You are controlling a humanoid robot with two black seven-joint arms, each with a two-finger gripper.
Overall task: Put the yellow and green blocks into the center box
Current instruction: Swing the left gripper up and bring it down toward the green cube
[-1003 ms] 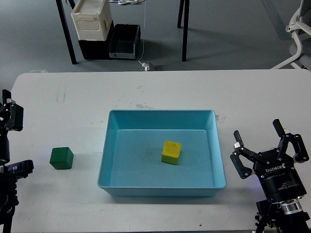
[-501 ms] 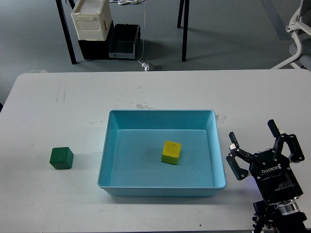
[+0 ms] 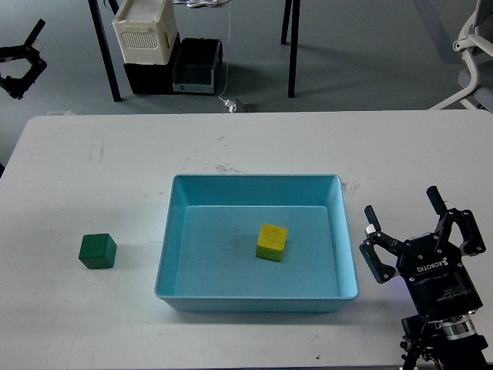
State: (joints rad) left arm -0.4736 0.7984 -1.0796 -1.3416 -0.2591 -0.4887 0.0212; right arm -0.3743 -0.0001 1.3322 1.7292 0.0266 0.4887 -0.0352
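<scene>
The yellow block (image 3: 272, 241) lies inside the blue box (image 3: 179, 271), right of the middle of its floor, touching no wall. The box sits at the centre of the white counter (image 3: 115, 162). The green block (image 3: 97, 250) rests on the counter to the left of the box, near it but not touching, with bare counter between them.

The right gripper (image 3: 420, 231) is at the lower right, just beside the box's right wall and outside it. Its fingers (image 3: 377, 254) are spread wide apart with nothing between them. The yellow block is to the left of these fingers, with the box wall in between; the green block is well apart from them, on the far side of the box. White lettering on the right gripper's black body reads "ROBOTIQ", with a smaller line under it too small to read.

The left gripper (image 3: 17, 62) shows at the upper left edge, beyond the far side of the counter, with its dark fingers parted and empty. Both blocks lie well apart from it.

On the floor beyond the counter stand a white crate (image 3: 144, 31) on black bins (image 3: 196, 65), with a chair (image 3: 474, 46) at the far right
</scene>
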